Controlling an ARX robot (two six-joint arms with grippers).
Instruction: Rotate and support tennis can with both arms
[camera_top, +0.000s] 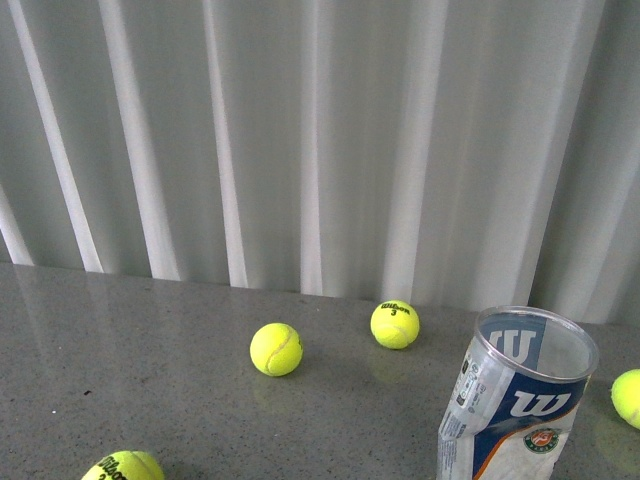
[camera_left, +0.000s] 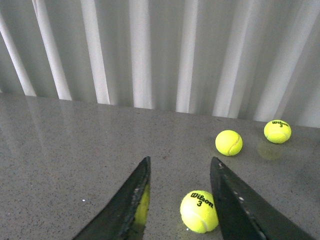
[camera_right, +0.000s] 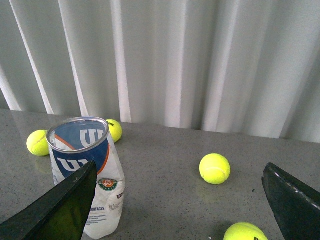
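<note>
Tennis can (camera_top: 515, 395) — clear plastic tube, navy-white-orange label, standing lid-off and leaning slightly on the grey table (camera_top: 150, 360) at about 4 o'clock in the front view. Lower wall looks crumpled; judged light, thin, easily dented and slick, so best taken mid-label with gentle opposed pressure, not near the open rim.

Contents: no ball visible inside; it appears empty.

Loose tennis balls on the table: one at centre (camera_top: 276, 349), one just behind (camera_top: 395, 324), one at 3 o'clock (camera_top: 628, 397), one at 7 o'clock (camera_top: 122, 467).

Left gripper (camera_left: 180, 200) — jaws moderately apart, holding nothing, a ball (camera_left: 199, 211) between them.

Right gripper (camera_right: 180, 200) — jaws spread wide, empty; can stands beside one finger.
</note>
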